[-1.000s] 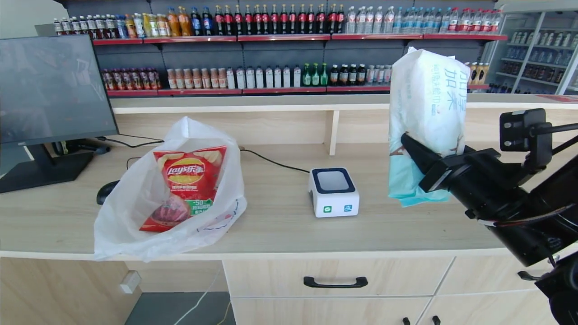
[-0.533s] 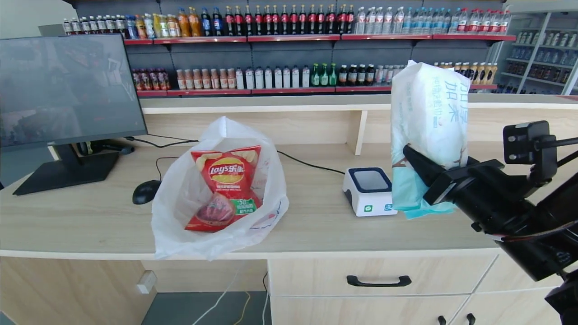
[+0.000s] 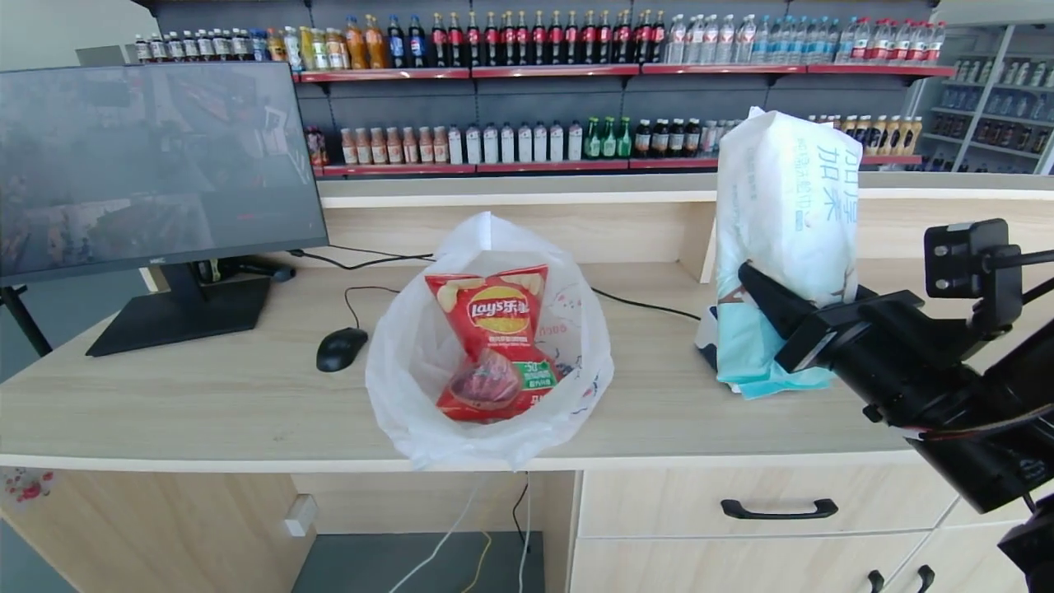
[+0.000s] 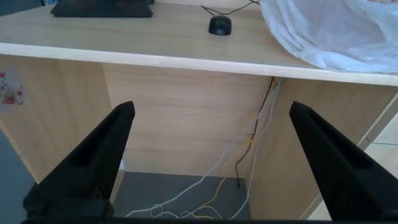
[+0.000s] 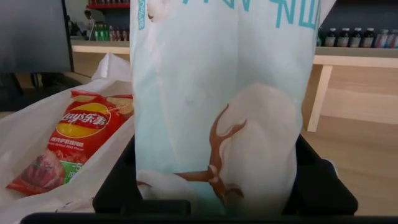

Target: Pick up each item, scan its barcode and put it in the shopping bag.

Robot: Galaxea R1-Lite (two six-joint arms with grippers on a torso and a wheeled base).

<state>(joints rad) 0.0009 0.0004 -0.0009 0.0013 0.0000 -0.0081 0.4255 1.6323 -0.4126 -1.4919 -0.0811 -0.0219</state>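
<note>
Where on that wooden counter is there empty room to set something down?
Bare light-wood counter lies in front of the black monitor stand and black mouse, and between the white plastic shopping bag and the white-and-teal pack. Also bare around the white scanner.

a logo on the red chip bag (image 3: 492, 342); teal characters on the white pack (image 3: 782, 214).

We log a pale wood tabletop (image 3: 206, 403) carrying, left to right: monitor (image 3: 156, 165) on its stand, black mouse (image 3: 342, 348), white shopping bag (image 3: 416, 362), mostly hidden scanner (image 3: 705, 338).
</note>
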